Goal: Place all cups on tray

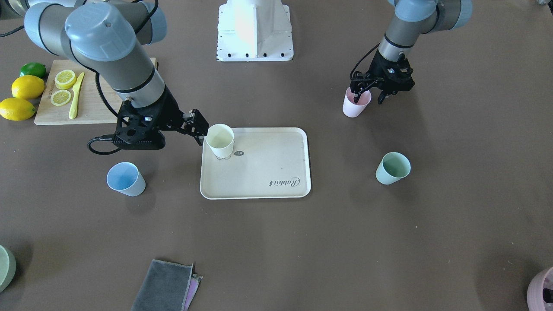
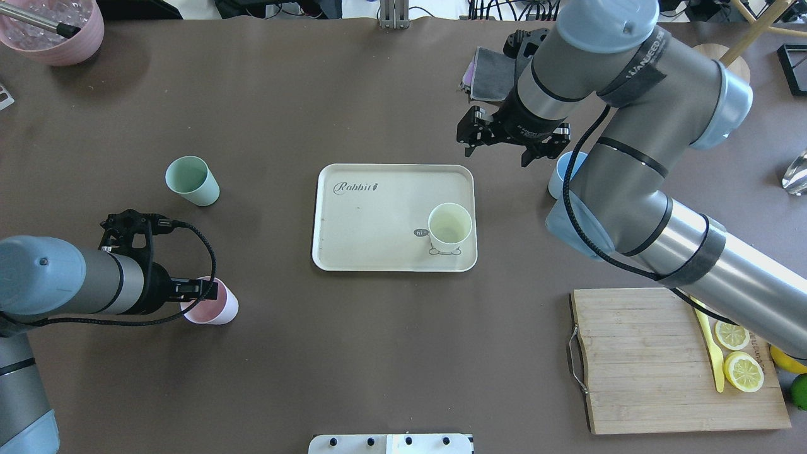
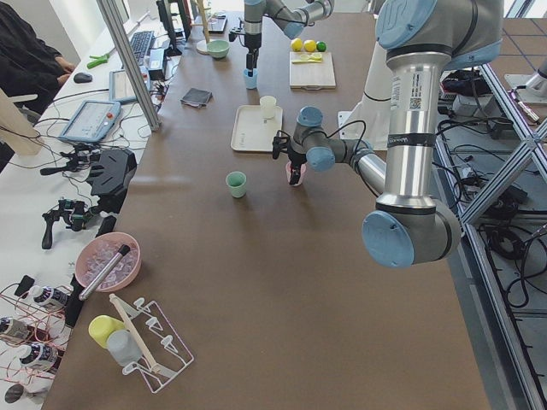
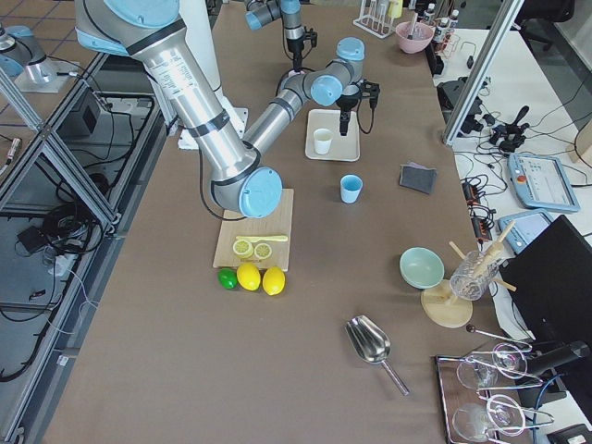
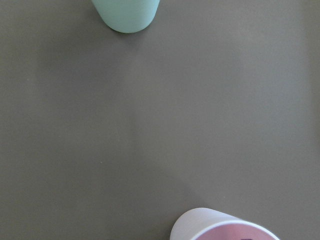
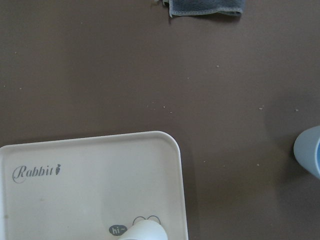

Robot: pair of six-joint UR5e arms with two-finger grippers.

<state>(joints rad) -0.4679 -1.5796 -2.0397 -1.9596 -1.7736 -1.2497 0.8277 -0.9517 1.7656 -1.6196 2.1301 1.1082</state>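
Observation:
The cream tray (image 2: pixel 378 221) lies mid-table. The pale yellow cup (image 2: pixel 449 228) stands upright on the tray's near right corner. My right gripper (image 2: pixel 498 151) is open and empty, just beyond the tray's far right corner. It is beside the yellow cup (image 1: pixel 220 140) in the front view. The light blue cup (image 1: pixel 126 179) stands on the table right of the tray, partly hidden by my right arm in the overhead view. My left gripper (image 1: pixel 368 98) is open at the pale pink cup (image 1: pixel 356 102), with one finger inside its rim. The mint green cup (image 2: pixel 192 181) stands further out.
A wooden cutting board (image 2: pixel 662 359) with lemon slices and a yellow knife is at the near right, with whole lemons (image 1: pixel 27 86) beside it. A grey cloth (image 1: pixel 164 287) lies at the far edge. A mauve pot (image 2: pixel 53 28) is far left and a green bowl (image 1: pixel 4 268) far right.

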